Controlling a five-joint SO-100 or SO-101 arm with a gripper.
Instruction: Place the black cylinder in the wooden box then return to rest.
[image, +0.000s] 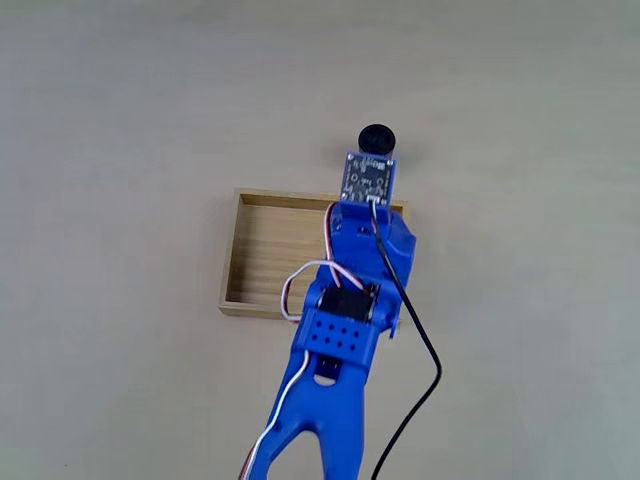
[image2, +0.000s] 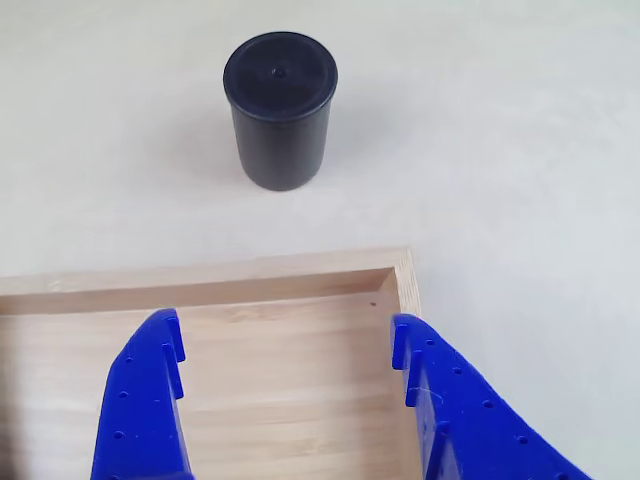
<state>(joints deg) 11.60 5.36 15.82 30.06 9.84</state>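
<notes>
In the fixed view, the cylinder (image: 377, 138) stands upright on the table (image: 120, 120), just beyond the far wall of the box (image: 262, 252).

In the other view, the gripper (image2: 285, 335) is spread wide and empty above the box (image2: 280, 390) floor. The cylinder (image2: 280, 110) looks light, stiff and smooth matte plastic; I would pinch its round side at mid-height.

Plain, pale beige desk (image: 120, 120). Resting directly on it: shallow rectangular light-wood box (image: 262, 255) near centre, and small matte black upright cylinder (image: 377, 139) just beyond the box's far wall, at 1 o'clock.
</notes>
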